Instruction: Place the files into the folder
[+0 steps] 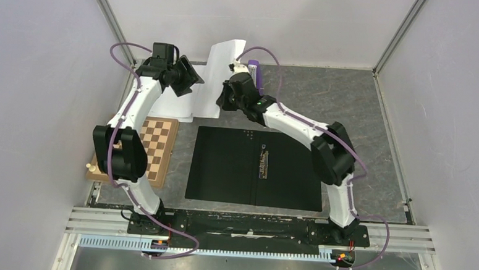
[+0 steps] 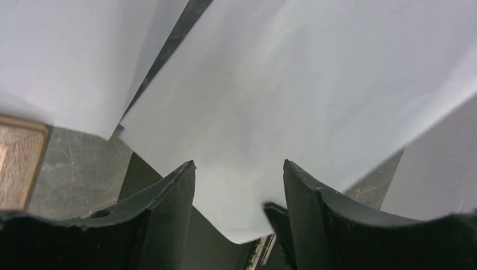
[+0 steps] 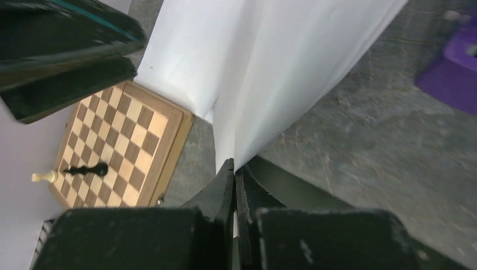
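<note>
The folder [image 1: 223, 165] lies open in the middle of the table, black inside up, with its metal spine clip [image 1: 263, 163]. My right gripper [image 1: 226, 100] is shut on the right edge of one white file sheet [image 1: 223, 72] and holds it up above the folder's far edge. The pinch shows in the right wrist view [image 3: 234, 169], with the sheet [image 3: 270, 73] rising from it. More white sheets [image 1: 186, 104] lie at the back left of the table. My left gripper [image 1: 189, 78] is open; in its own view [image 2: 239, 166] the held sheet [image 2: 292, 101] hangs just beyond its spread fingers.
A brown chessboard [image 1: 156, 146] with a chess piece [image 3: 87, 169] lies at the left of the folder. A purple object [image 1: 253, 74] stands at the back, behind the right wrist. Grey walls close in the table on three sides.
</note>
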Tool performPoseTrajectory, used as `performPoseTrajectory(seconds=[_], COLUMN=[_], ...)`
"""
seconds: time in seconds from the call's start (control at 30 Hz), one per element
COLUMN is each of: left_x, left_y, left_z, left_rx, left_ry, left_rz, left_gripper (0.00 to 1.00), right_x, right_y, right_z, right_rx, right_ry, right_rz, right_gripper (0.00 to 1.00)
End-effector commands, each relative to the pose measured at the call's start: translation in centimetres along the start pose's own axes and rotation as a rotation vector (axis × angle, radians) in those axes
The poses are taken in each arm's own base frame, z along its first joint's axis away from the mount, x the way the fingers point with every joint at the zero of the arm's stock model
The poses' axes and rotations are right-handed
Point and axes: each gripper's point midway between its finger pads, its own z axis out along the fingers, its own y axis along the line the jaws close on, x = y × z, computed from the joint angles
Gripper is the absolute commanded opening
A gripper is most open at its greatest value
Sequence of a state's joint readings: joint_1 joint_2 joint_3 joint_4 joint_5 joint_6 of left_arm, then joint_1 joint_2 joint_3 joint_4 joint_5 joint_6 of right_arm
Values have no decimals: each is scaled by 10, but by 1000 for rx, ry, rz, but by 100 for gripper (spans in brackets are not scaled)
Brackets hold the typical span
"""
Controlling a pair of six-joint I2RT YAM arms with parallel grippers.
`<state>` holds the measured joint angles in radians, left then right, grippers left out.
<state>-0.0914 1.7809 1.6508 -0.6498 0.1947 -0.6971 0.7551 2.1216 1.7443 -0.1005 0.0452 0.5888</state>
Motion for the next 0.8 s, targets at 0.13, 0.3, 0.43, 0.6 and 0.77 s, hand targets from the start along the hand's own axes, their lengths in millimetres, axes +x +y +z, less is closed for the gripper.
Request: performPoseTrajectory(seconds=[0.13, 0.3, 0.43, 0.6, 0.77], left_x=[56, 141, 206, 253, 263], left_y=[-1, 20, 46, 79, 96], left_z=[-31, -32, -23, -11, -8], left_rx=[85, 60, -32, -185, -267], left_ry=[47, 152, 229, 272, 264], left_rz=[-12, 21, 59, 70, 90], left_gripper=[66, 66, 66, 66, 66], right_x=[14, 91, 153, 209, 210], right_y=[-26, -92, -160, -216, -241], right_z=[-125, -215, -264, -292, -307], right_rx=[7, 45, 257, 457, 587], right_ry=[82, 193, 273, 364, 394], right_rz=[-12, 77, 67, 25, -62], right_gripper=[0, 0, 0, 0, 0])
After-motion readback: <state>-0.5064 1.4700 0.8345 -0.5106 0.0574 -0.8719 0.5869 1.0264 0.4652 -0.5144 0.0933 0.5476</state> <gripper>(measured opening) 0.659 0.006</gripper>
